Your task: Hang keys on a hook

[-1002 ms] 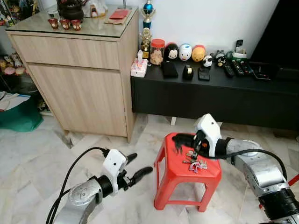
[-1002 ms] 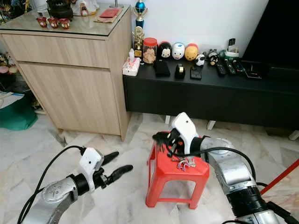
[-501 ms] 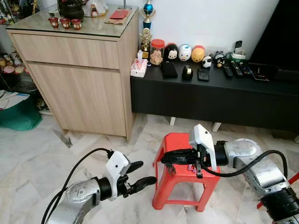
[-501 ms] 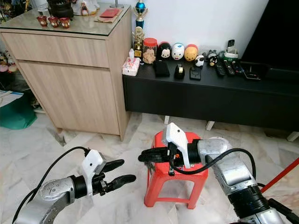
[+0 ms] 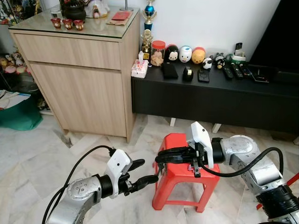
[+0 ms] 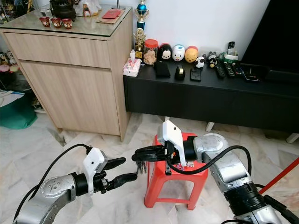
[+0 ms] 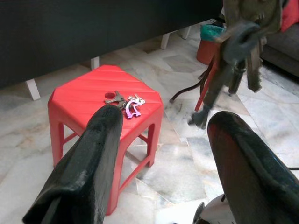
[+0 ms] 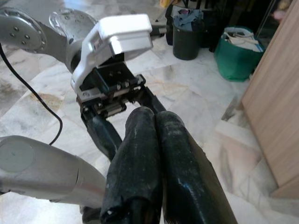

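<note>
My right gripper [image 6: 135, 155] reaches out past the left edge of the red stool [image 5: 176, 140], shut on a dark bunch of keys [image 6: 140, 166] that dangles beneath its tips. The left wrist view has that bunch [image 7: 240, 32] hanging close ahead, and a second bunch with a pink and white tag [image 7: 125, 100] lying on the stool top [image 7: 84, 100]. My left gripper [image 5: 145, 171] is open, held higher than the stool top, its fingers pointing at the hanging keys from a short way off. In the right wrist view the two fingers [image 8: 140, 140] press together, with the left wrist's white housing [image 8: 117, 37] just beyond.
A wooden cabinet [image 5: 79, 79] stands at the back left. A low black bench [image 5: 210, 100] with figurines and remotes runs along the wall behind the stool. A green bag [image 5: 18, 114] sits far left. Marble floor lies around the stool.
My right gripper lifted off the stool top and swung left with the dark keys, stopping beyond the stool's edge. My left gripper edged toward it, still open.
</note>
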`<state>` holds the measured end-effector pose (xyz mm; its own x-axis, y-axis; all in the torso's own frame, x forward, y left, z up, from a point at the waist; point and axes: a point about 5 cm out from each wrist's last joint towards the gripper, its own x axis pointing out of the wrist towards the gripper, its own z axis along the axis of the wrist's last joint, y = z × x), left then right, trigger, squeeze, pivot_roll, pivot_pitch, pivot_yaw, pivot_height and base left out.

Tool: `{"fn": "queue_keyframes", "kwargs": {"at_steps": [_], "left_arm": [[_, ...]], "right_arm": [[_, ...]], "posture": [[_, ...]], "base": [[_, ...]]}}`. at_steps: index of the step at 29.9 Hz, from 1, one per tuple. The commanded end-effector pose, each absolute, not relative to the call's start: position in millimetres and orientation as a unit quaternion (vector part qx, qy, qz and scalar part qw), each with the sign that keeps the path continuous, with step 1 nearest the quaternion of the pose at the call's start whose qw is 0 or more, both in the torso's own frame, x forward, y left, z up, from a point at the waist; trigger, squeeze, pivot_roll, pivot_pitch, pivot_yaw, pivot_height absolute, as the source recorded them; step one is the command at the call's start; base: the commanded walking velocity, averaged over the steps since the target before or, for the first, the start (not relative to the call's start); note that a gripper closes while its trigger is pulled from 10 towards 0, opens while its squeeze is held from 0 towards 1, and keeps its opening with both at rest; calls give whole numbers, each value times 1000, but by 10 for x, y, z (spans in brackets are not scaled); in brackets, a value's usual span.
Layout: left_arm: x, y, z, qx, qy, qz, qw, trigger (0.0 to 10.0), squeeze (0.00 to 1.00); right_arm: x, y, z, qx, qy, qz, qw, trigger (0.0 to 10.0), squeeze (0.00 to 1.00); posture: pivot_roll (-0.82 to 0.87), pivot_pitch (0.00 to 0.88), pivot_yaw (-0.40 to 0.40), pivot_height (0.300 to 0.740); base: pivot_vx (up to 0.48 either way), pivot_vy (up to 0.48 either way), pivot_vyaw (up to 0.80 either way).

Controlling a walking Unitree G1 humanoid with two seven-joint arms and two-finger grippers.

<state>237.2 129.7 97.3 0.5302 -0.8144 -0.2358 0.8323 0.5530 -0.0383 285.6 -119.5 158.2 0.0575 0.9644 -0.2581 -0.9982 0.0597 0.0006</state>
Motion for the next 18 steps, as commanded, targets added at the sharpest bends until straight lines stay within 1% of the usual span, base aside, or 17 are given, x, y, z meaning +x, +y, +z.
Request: {"fn": "queue_keyframes", "kwargs": {"at_steps": [1, 18], "left_arm": [[2378, 1288, 960, 46, 116, -476, 870, 10000, 0], [2354, 1293, 938, 42, 120, -484, 866, 10000, 0]], "right_arm": [[2855, -1137, 1711, -104, 67, 693, 710, 10000, 0], [2876, -1080, 1740, -107, 58, 700, 704, 10000, 0]], "posture": [[40, 0, -80, 740], [44, 0, -83, 740]], "base": [[0, 0, 0], [0, 0, 0]]}}
